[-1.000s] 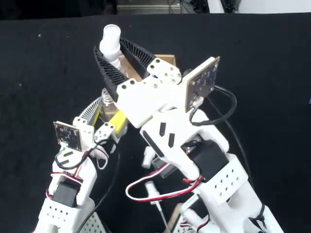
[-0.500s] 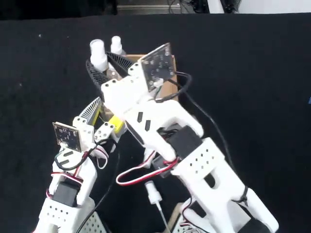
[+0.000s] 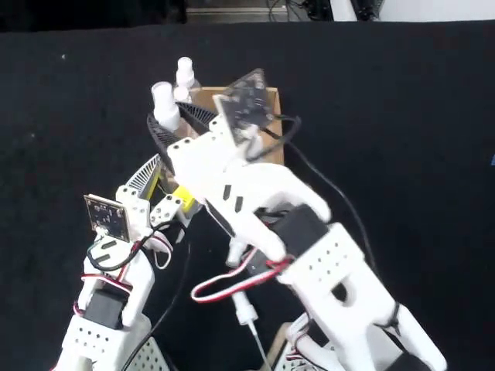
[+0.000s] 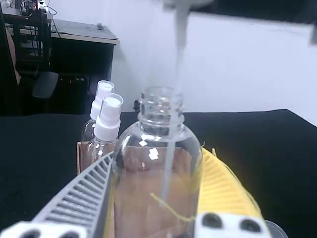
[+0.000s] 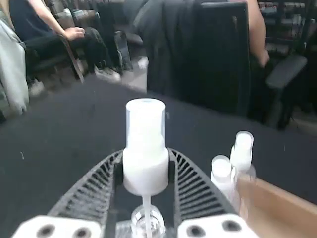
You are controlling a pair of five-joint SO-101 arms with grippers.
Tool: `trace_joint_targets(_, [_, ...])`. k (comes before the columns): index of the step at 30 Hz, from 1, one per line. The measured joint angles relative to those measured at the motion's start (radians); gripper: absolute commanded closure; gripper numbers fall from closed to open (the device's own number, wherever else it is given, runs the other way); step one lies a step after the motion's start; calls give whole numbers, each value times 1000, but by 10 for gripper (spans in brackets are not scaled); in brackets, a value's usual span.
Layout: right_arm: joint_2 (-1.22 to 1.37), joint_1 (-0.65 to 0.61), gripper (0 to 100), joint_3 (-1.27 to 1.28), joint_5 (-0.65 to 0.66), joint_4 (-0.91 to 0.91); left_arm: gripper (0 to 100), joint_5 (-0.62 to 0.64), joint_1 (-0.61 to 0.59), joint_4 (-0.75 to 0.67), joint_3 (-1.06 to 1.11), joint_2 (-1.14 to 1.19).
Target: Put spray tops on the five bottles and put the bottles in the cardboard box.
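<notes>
Two capped bottles [image 5: 233, 166] stand in the box [image 3: 203, 99] toward the desk's [image 3: 402, 116] far edge. Just on its near side, the left claw [image 4: 156, 188] grips an open bottle [image 4: 159, 144] upright. Above it, the right claw [image 5: 144, 171] clamps a spray top [image 5: 145, 144], its tube [image 4: 179, 54] dipping into the neck.

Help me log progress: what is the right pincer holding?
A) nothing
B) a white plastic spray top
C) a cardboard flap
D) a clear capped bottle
B: the right pincer clamps the white plastic spray top, its thin tube hanging at the open neck of the clear plastic bottle.
</notes>
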Motion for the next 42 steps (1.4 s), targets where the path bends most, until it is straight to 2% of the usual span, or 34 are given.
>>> trace_joint_targets(7, [-57, 2, 985, 20, 0, 0, 877, 0, 3, 0, 0, 0])
trace_joint_targets(14, [-55, -9, 849, 37, 0, 0, 877, 0, 3, 0, 0, 0])
trace_joint_targets(21, [-55, -52, 876, 25, 0, 95, 877, 0, 2, 0, 0, 0])
trace_joint_targets(26, [-57, -51, 882, -126, 0, 239, 877, 0, 2, 0, 0, 0])
trace_joint_targets(30, [-57, 72, 937, -212, 0, 344, 877, 0, 0, 0, 0, 0])
trace_joint_targets(32, [-57, 172, 985, -218, 0, 384, 877, 0, 0, 0, 0, 0])
trace_joint_targets(35, [-57, 351, 978, -192, 0, 420, 877, 0, -3, 0, 0, 0])
trace_joint_targets(39, [-57, 562, 974, -3, 0, 385, 877, 0, -123, -77, 0, 0])
trace_joint_targets(42, [-57, 680, 976, 193, 0, 258, 877, 0, -219, -157, 0, 0])
